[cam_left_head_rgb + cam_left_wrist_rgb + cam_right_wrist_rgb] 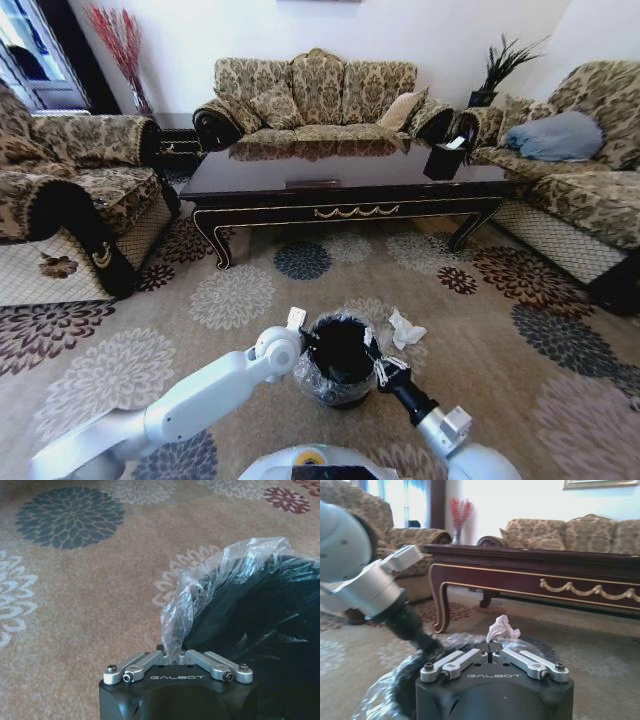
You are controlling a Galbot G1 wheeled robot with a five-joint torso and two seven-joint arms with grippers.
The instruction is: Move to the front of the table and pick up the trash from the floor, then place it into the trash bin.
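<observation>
The black trash bin [340, 352] with its clear crinkly liner stands on the flowered carpet floor [240, 295] in front of the dark table [300, 165]. My left gripper [308, 338] is at the bin's left rim. In the left wrist view this gripper [172, 652] is shut on the liner's edge [200, 595]. My right gripper [380, 365] hovers at the bin's right rim, shut on a crumpled white tissue [502, 629], one piece of the trash. Another crumpled white tissue [405, 328] lies on the carpet just right of the bin.
A black tissue box [443, 158] sits on the table's right end. Patterned sofas [315, 95] ring the table at the back, with an armchair [70, 200] on the left and a sofa [580, 180] on the right. Open carpet lies between the bin and the table.
</observation>
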